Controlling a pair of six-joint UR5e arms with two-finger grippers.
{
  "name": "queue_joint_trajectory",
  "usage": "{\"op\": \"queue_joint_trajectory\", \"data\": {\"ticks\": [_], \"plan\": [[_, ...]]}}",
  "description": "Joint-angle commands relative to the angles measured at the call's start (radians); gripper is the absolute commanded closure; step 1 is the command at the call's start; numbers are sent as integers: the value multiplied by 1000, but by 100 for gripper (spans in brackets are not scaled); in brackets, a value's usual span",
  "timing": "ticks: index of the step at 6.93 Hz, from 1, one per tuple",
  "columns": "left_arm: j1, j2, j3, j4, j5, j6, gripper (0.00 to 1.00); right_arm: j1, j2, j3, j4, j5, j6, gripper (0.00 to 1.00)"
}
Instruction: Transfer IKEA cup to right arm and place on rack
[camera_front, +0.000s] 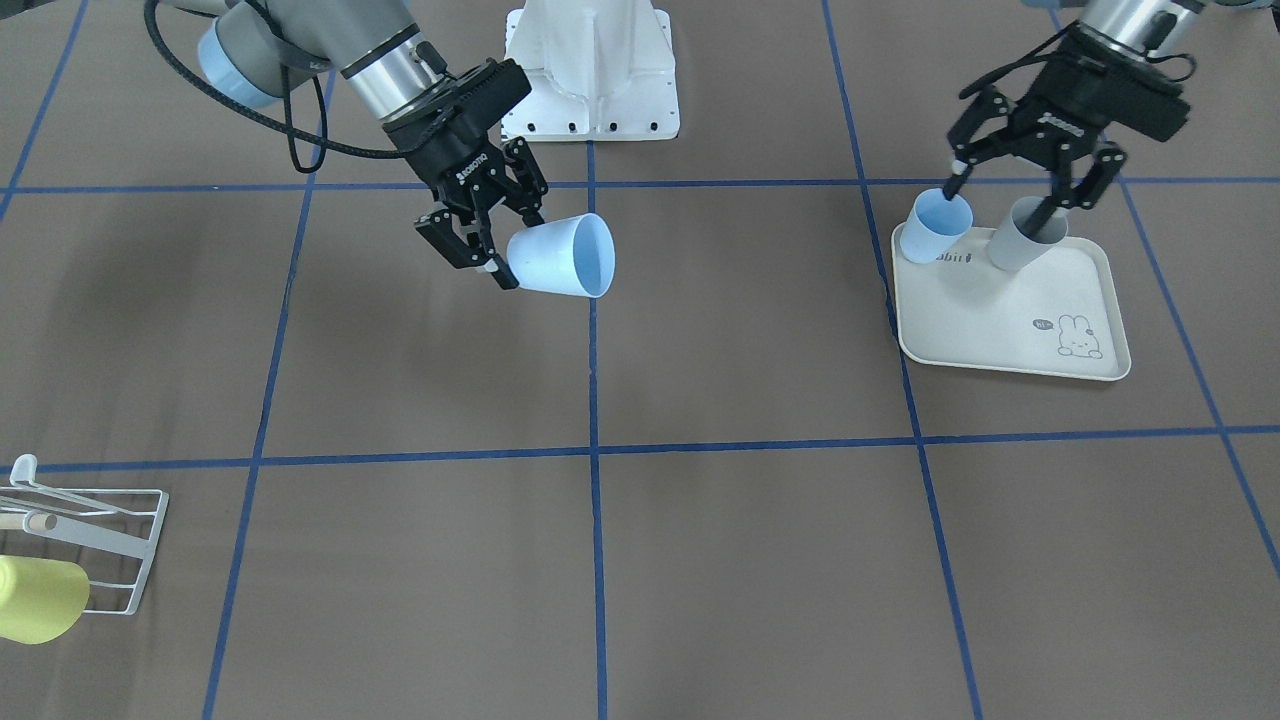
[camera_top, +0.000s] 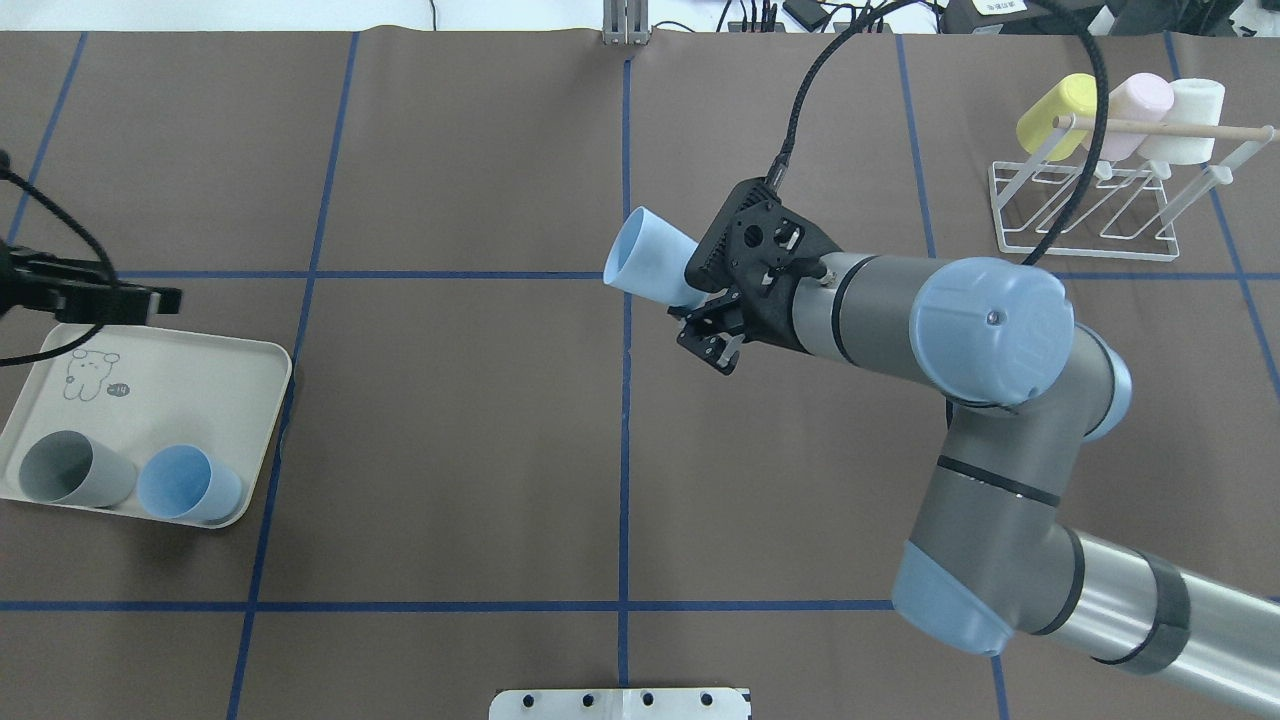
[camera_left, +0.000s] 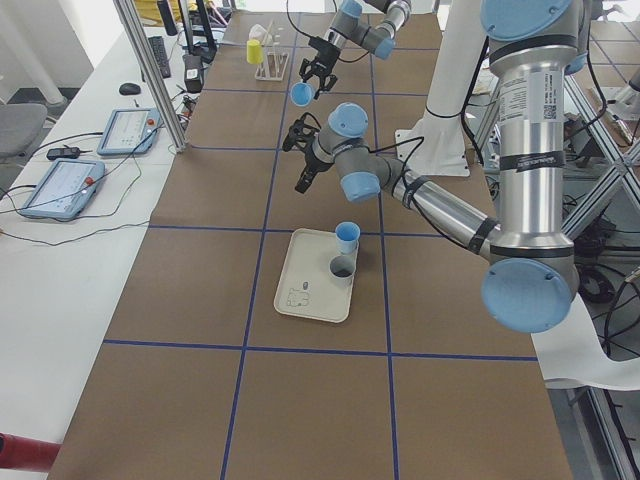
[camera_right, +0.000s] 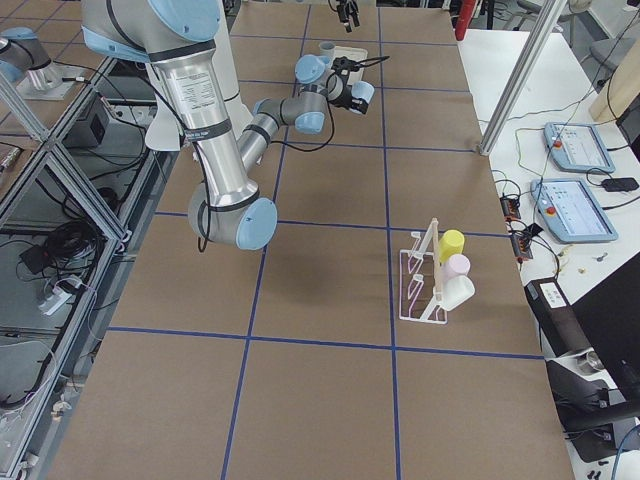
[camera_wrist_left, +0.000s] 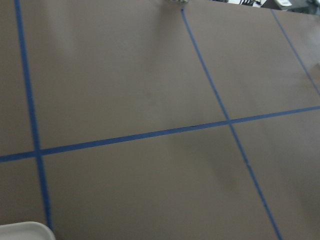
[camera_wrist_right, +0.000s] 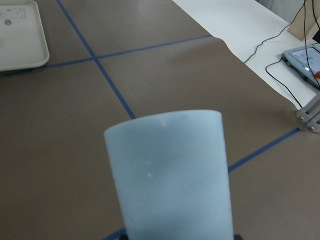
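Your right claw (camera_front: 505, 242) is clenched on the base of the pale-blue IKEA cup (camera_front: 565, 255), sideways above the tabletop (camera_front: 760, 560); it's likely light, stiff, slick plastic, so a base grip suits the rack (camera_top: 1085, 212).

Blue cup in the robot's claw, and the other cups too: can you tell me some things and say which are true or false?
The right gripper holds a light blue plastic cup off the table. True.
The cream rabbit-print tray carries three cups. False: two, a grey cup and a blue cup.
The white wire rack carries a yellow cup, a pink cup and a white cup. True.
The left gripper clamps the grey cup. False: it is open and holds nothing.
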Motion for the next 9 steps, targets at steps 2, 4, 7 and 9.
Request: {"op": "queue_joint_trajectory", "data": {"ticks": [2,4,7,9], "plan": [[-327,87,154,-7,-129,533,0,199,-7,114,-425,2,-384,100],[-358,91,173,-9,-148,565,0,352,-10,170,-679,-7,-733,100],[-358,93,165,-9,-148,549,0,504,-173,174,-716,-148,-1195,100],[-358,94,165,-9,-148,549,0,500,-293,141,-676,-311,-1223,100]]}}
